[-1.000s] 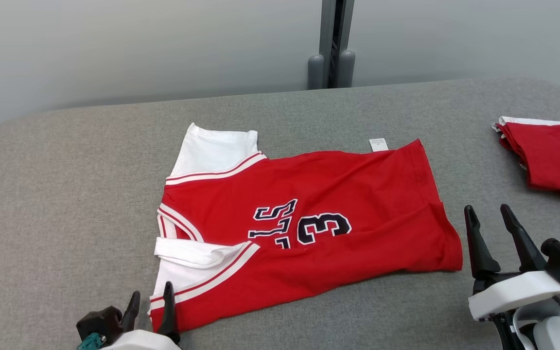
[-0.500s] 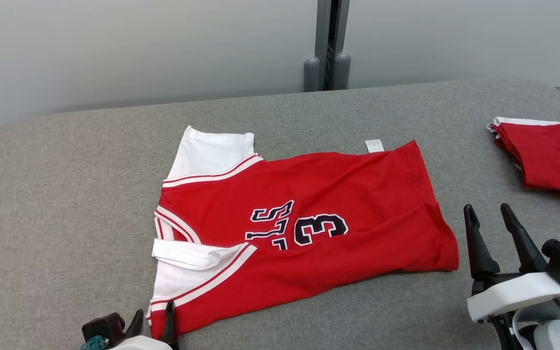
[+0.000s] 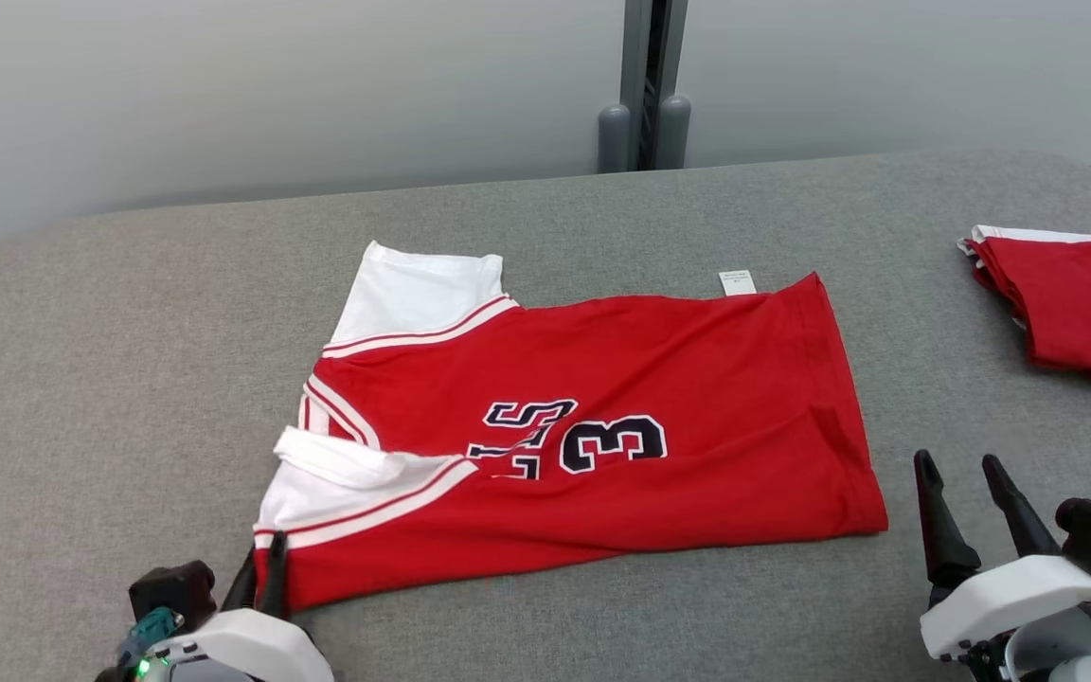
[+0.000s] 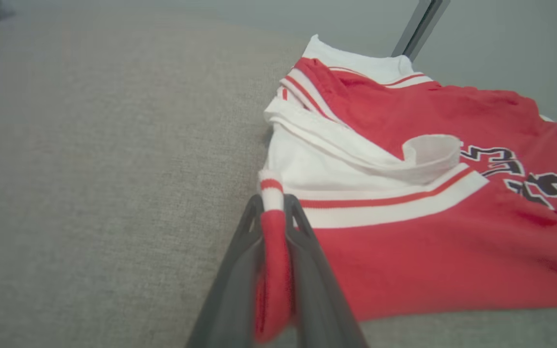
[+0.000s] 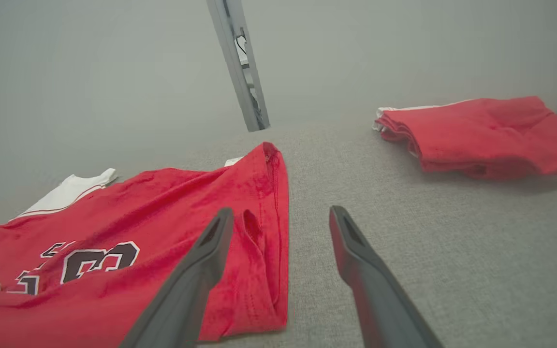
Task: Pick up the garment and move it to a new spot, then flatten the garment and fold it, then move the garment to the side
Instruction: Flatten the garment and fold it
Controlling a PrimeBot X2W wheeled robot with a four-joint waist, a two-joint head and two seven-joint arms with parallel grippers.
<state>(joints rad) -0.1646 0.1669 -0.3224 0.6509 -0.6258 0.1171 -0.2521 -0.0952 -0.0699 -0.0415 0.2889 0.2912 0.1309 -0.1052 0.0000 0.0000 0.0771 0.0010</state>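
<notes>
My left gripper [image 3: 263,561], lower left of the head view, is clamped on a corner of the jersey [image 3: 602,445]. My right gripper [image 3: 957,462], lower right, stands parted and empty just beside the hem [image 3: 850,398]. The jersey lies mid-frame on the table [image 3: 81,379], its near sleeve [image 3: 347,471] rumpled. I judge it placed and flattening under way; folding and moving aside remain.
</notes>
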